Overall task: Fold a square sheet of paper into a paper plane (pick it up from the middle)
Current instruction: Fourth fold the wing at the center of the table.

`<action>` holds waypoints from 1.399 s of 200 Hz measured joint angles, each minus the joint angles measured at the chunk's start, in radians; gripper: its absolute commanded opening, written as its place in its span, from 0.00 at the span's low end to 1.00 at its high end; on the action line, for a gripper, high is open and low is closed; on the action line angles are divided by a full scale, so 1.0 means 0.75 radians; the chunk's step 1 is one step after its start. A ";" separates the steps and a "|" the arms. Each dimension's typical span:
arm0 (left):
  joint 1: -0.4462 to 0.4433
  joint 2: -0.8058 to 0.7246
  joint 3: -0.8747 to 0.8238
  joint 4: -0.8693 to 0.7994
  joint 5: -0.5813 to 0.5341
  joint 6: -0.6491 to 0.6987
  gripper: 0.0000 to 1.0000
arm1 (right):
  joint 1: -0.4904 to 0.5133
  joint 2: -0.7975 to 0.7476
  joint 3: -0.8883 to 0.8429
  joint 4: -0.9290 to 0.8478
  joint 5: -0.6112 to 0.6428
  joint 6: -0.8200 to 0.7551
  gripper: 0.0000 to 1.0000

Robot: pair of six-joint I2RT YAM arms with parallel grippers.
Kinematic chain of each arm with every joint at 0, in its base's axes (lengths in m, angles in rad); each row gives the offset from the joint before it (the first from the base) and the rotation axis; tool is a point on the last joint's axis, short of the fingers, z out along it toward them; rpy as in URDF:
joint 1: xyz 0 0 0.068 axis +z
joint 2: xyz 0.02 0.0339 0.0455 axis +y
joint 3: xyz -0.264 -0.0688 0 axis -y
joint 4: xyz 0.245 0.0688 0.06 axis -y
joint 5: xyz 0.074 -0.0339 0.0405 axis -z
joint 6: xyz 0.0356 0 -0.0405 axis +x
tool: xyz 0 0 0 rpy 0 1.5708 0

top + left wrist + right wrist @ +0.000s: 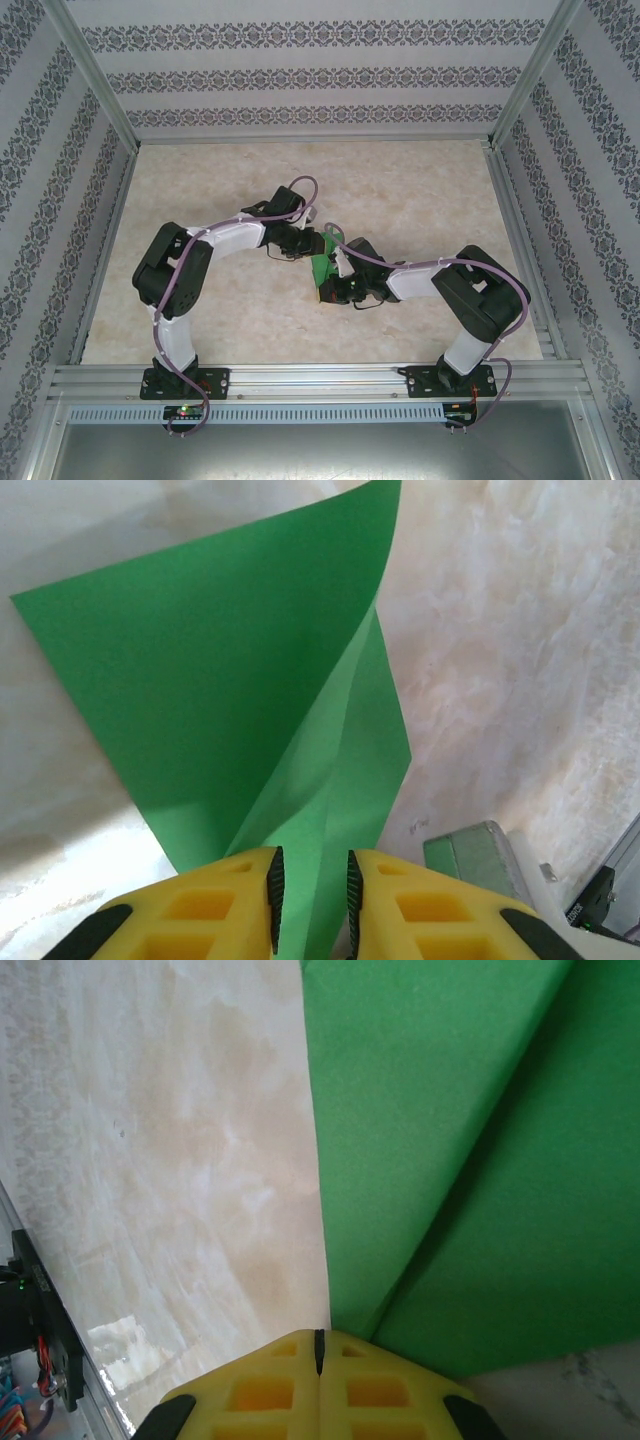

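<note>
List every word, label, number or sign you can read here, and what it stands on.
None readable.
The square sheet of paper: plain green, no print.
Wall pattern: ornament, not lettering.
Black part at the table edge: any marking too small to read.

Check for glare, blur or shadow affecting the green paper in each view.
Top external: evenly lit, sharp, but the square sheet of paper is small and partly covered. Left wrist: crisp, soft shading along its fold. Right wrist: slightly soft, darker shadow in the fold, glare on the table.
</note>
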State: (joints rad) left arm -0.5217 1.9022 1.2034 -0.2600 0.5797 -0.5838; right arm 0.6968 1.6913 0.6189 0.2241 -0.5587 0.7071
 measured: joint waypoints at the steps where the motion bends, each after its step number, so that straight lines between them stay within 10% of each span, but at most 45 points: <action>1: 0.000 0.001 0.000 0.002 0.000 0.000 0.27 | 0.000 0.000 0.000 -0.001 0.001 0.000 0.03; 136: -0.003 0.149 0.057 0.031 -0.077 0.068 0.24 | 0.021 -0.133 -0.051 -0.125 0.059 0.028 0.21; 192: -0.003 0.149 0.057 0.040 -0.080 0.101 0.23 | -0.184 -0.371 -0.069 -0.184 -0.036 0.085 0.13; 280: -0.003 0.112 0.009 0.089 -0.077 0.108 0.23 | -0.396 -0.012 0.235 -0.086 -0.186 0.110 0.05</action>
State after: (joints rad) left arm -0.5240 1.9862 1.2098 -0.1936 0.5220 -0.5030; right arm 0.4000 1.6821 0.7952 0.1593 -0.6979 0.7898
